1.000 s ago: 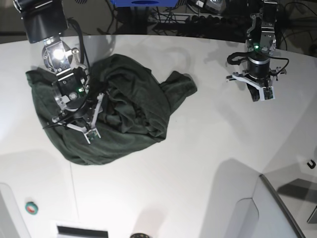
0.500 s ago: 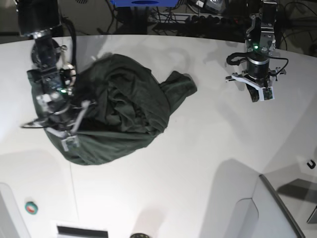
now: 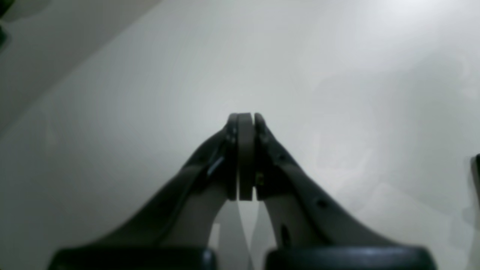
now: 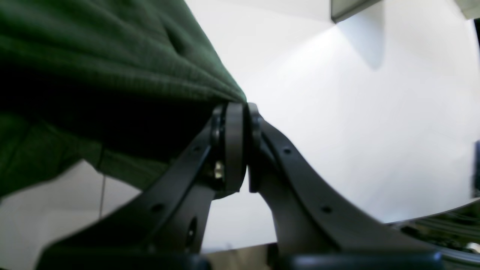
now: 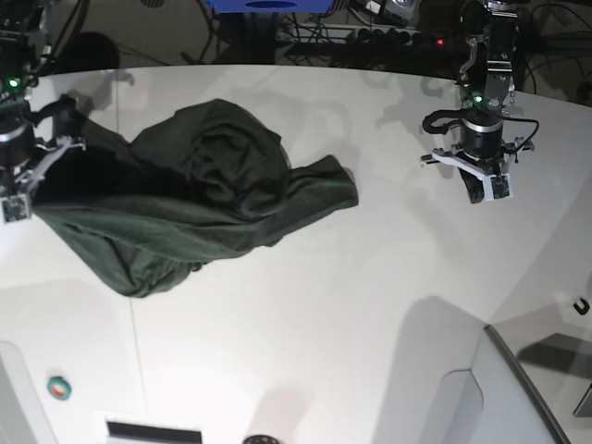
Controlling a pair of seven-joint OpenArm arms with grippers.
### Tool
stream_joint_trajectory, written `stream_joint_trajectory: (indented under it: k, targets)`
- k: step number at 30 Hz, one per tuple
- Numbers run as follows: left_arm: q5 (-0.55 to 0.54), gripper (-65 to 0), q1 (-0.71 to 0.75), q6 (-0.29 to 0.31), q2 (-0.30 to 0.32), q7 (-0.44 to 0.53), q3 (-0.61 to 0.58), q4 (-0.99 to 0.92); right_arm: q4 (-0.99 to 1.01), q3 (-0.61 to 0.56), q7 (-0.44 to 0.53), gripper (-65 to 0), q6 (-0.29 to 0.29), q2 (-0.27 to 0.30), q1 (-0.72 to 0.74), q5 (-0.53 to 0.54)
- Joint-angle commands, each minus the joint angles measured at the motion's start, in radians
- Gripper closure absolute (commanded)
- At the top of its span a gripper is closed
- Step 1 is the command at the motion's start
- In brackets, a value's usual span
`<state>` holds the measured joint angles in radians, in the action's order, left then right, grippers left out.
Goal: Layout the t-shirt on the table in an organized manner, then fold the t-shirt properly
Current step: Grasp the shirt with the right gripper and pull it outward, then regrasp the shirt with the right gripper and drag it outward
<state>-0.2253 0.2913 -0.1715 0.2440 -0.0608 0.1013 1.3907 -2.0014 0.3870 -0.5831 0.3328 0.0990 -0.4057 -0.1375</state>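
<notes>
The dark green t-shirt (image 5: pixel 199 199) lies crumpled on the white table (image 5: pixel 370 305), stretched out toward the left edge in the base view. My right gripper (image 5: pixel 15 205) is at the far left, shut on a fold of the t-shirt's edge. The right wrist view shows the cloth (image 4: pixel 97 56) pinched at the tips of my right gripper (image 4: pixel 238 108) and lifted off the table (image 4: pixel 337 112). My left gripper (image 5: pixel 493 190) hovers over bare table at the back right, away from the shirt. In the left wrist view, my left gripper (image 3: pixel 245 118) is shut on nothing.
A raised grey-white panel (image 5: pixel 518 388) with a dark edge fills the front right corner. A small green button (image 5: pixel 58 388) sits at the front left, and a black hook (image 5: pixel 581 306) at the right edge. Cables and equipment (image 5: pixel 351 28) run behind the table.
My right gripper has shut on the shirt and pulled it left and back, stretching the bundle out toward the table's left edge. The left arm has hardly moved.
</notes>
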Motion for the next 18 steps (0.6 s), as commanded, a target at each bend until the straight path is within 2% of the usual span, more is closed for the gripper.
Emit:
stream_joint_trajectory:
  k: [1,5,7,9,12,14,16,18]
  targets:
    - [0.005,0.0,-0.005,-0.003,0.010,0.025,0.002,0.020,-0.017,0.036,0.024,-0.8,0.016,0.005,0.008,0.012]
    - [0.007,0.0,-0.019,-0.003,0.015,0.022,-0.093,0.042,-0.003,0.145,0.022,-0.8,0.056,-0.006,0.008,0.023]
    - [0.013,0.0,-0.019,-0.003,0.015,0.022,-0.128,0.043,-0.003,0.191,0.024,-0.8,0.056,-0.018,0.003,0.025]
    - [0.013,0.0,-0.020,-0.003,0.012,0.023,-0.139,0.048,-0.002,0.249,0.025,-0.8,0.059,-0.034,0.001,0.025]
    - [0.007,0.0,-0.034,-0.003,0.008,0.020,-0.143,0.048,0.032,0.301,0.024,-0.8,0.098,-0.048,0.011,0.025]
    - [0.007,0.0,-0.042,-0.003,0.008,0.019,-0.143,0.048,0.113,0.307,0.016,-0.8,0.098,-0.048,0.038,0.020]
    - [0.007,0.0,-0.043,-0.003,0.010,0.019,-0.139,0.048,0.216,0.320,-0.036,-1.1,0.087,-0.043,0.080,-0.001]
    - [0.007,0.0,-0.042,-0.003,0.015,0.017,-0.136,0.046,0.302,0.352,-0.084,-6.2,0.053,-0.040,0.133,-0.049]
